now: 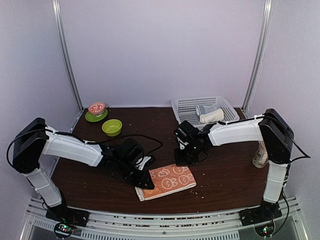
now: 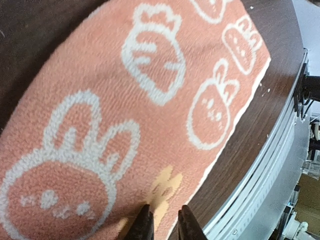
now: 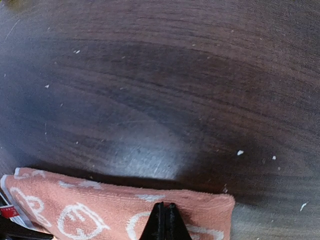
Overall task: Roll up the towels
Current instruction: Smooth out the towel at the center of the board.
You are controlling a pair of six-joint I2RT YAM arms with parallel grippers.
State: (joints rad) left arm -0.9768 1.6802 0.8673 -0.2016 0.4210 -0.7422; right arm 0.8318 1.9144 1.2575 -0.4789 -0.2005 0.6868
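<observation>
The orange-red towel (image 1: 167, 181) with white rabbit and carrot patterns lies folded flat near the table's front edge. My left gripper (image 1: 146, 179) rests at its left end. In the left wrist view its fingertips (image 2: 144, 223) stand a narrow gap apart, touching the towel (image 2: 125, 110) near its white-trimmed edge. My right gripper (image 1: 181, 159) is at the towel's far edge. In the right wrist view that gripper (image 3: 165, 207) is shut, its tips over the cloth (image 3: 100, 210) just inside that edge. The cream-white towel (image 1: 211, 116) lies rolled in the basket.
A white mesh basket (image 1: 187, 106) at the back right also holds a pale grey-blue bundle (image 1: 205, 108). A green bowl (image 1: 112, 127) and a green plate carrying a red-and-white bowl (image 1: 96, 111) stand at the back left. A bottle (image 1: 260, 156) stands by the right arm.
</observation>
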